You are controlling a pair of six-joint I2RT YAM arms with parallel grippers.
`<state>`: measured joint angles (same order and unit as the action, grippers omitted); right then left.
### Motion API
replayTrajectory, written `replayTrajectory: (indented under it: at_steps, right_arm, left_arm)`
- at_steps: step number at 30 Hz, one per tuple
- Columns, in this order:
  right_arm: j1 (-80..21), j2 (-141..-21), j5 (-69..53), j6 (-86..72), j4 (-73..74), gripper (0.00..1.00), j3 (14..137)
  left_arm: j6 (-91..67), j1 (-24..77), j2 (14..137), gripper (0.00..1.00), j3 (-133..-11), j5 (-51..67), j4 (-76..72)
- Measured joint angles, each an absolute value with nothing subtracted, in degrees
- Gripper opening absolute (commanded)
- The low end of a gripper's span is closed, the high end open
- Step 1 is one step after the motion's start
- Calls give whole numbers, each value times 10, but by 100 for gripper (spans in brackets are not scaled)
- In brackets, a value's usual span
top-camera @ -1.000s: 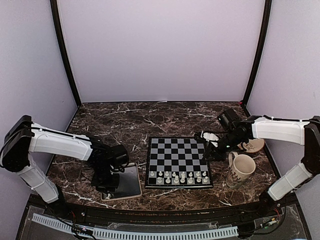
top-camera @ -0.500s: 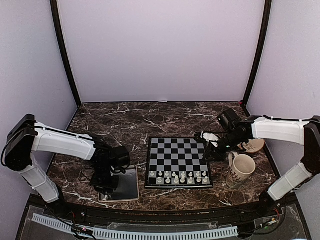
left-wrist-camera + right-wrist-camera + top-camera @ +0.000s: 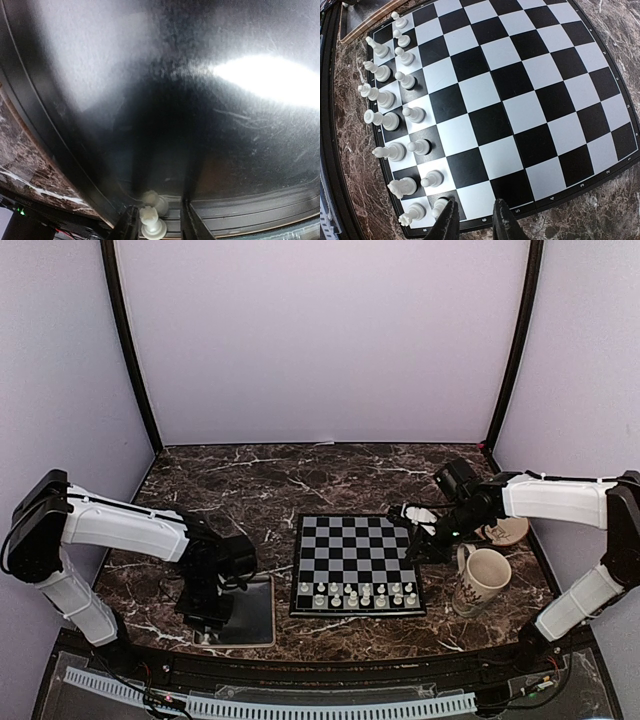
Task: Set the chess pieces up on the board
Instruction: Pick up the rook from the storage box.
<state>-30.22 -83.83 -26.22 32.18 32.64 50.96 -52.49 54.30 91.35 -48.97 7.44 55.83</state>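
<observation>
Left gripper (image 3: pixel 158 221) apart, straddling piece (image 3: pixel 151 223) at tray (image 3: pixel 225 150) rim, bottom centre; may slip or tip on closing. Right gripper (image 3: pixel 473 220) apart, empty, above board (image 3: pixel 520 110).

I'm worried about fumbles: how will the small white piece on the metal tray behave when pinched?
The chess piece looks tiny and rounded, so it is probably light and may slip or twist in the left gripper. The tray looks smooth and glossy, so a nudged piece would likely skid rather than stay put.
</observation>
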Motion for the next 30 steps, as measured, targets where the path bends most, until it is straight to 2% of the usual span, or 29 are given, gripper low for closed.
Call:
replayTrajectory:
  at_steps: [10,20,30]
  right_arm:
    - [-302,-841,-264,323,328,25,510]
    - [-302,-843,-264,323,328,25,510]
    - [-302,-843,-263,323,328,25,510]
  left_arm:
    - [-525,543,898,21,-467,93,559]
    - [-522,543,897,8,-468,101,545]
    - [-462,546,921,6,-587,51,531]
